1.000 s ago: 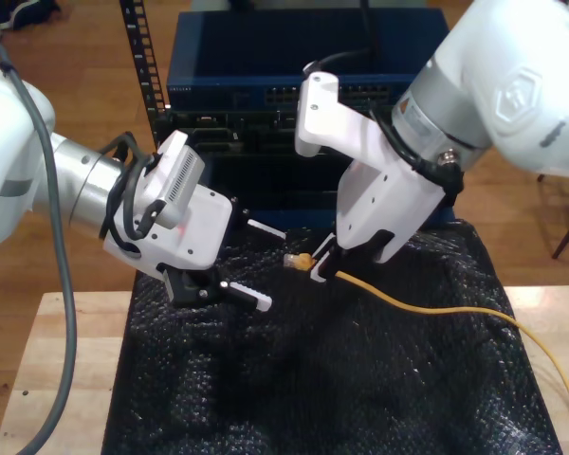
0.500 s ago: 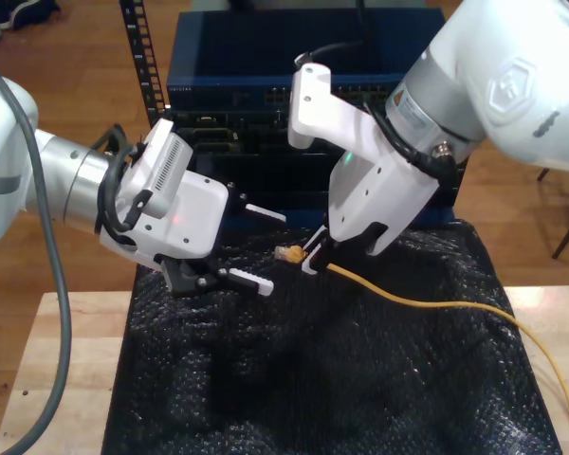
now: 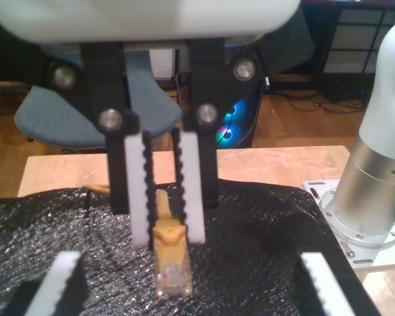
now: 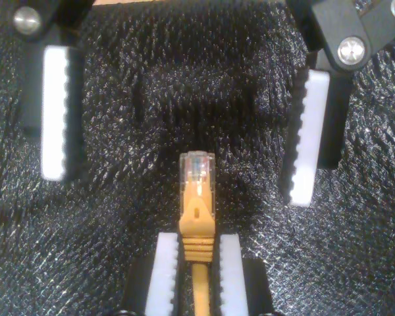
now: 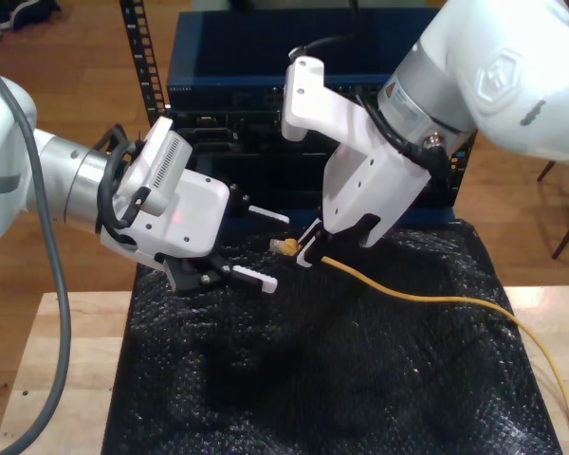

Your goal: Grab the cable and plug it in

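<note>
The cable [image 5: 427,301] is thin and yellow-orange and runs in from the exterior view's right over the black mat. Its clear plug [image 5: 284,245] with a yellow boot hangs well above the mat. My second gripper [image 5: 308,254] is shut on the boot behind the plug [image 4: 197,168], and the plug sticks out past its fingers [image 4: 164,263]. My first gripper [image 5: 263,246] stands open at the exterior view's left, facing the plug. Its two white fingertips [image 3: 66,280] are spread wide, with the plug [image 3: 172,263] between them and touching neither.
A blue rack unit [image 5: 237,66] with rows of ports stands behind the mat, close behind both grippers. The black bubble-wrap mat [image 5: 360,379] covers a wooden table [image 5: 66,351]. An arm base [image 3: 375,184] and a grey chair [image 3: 66,118] lie beyond.
My second gripper has carried the plug up and toward the exterior view's left, nearer the first gripper. The first gripper has risen a little and stays open.
</note>
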Controlling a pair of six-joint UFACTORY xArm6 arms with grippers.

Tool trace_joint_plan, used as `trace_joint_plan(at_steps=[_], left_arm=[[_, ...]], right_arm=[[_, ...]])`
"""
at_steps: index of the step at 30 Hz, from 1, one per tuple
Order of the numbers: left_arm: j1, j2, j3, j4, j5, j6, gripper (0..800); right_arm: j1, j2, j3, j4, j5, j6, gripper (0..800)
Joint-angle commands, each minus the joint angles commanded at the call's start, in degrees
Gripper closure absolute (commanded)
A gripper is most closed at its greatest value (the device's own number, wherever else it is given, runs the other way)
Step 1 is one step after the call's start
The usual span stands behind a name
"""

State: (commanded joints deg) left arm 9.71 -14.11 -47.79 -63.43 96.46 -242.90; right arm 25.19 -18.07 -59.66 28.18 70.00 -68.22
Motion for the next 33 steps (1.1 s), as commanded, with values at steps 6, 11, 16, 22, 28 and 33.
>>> trace_joint_plan(at_steps=[6, 11, 16, 22, 28, 33], left_arm=[[1.14, 0.53, 0.0, -0.79, 0.0, 0.09, 192], [1.23, 0.62, 0.09, -0.88, 0.18, 0.09, 231], [1.23, 0.62, 0.18, -0.88, 0.26, 0.0, 255], [1.49, 0.62, 0.26, -1.05, 0.18, -0.35, 355], [1.49, 0.62, 0.26, -1.76, 0.09, -0.26, 355], [1.49, 0.62, 0.44, -1.85, 0.18, -0.26, 400]], right_arm=[[0.0, -0.09, 0.09, 0.0, 0.0, 0.0, 794], [0.0, -0.09, 0.09, -0.09, 0.0, 0.0, 794], [0.09, -0.09, 0.0, -0.09, 0.0, -0.09, 794], [0.18, -0.09, 0.0, -0.09, 0.0, -0.09, 794], [0.53, 0.0, 0.09, -0.09, 0.0, -0.09, 794], [0.53, 0.09, 0.09, -0.09, 0.0, -0.09, 794]])
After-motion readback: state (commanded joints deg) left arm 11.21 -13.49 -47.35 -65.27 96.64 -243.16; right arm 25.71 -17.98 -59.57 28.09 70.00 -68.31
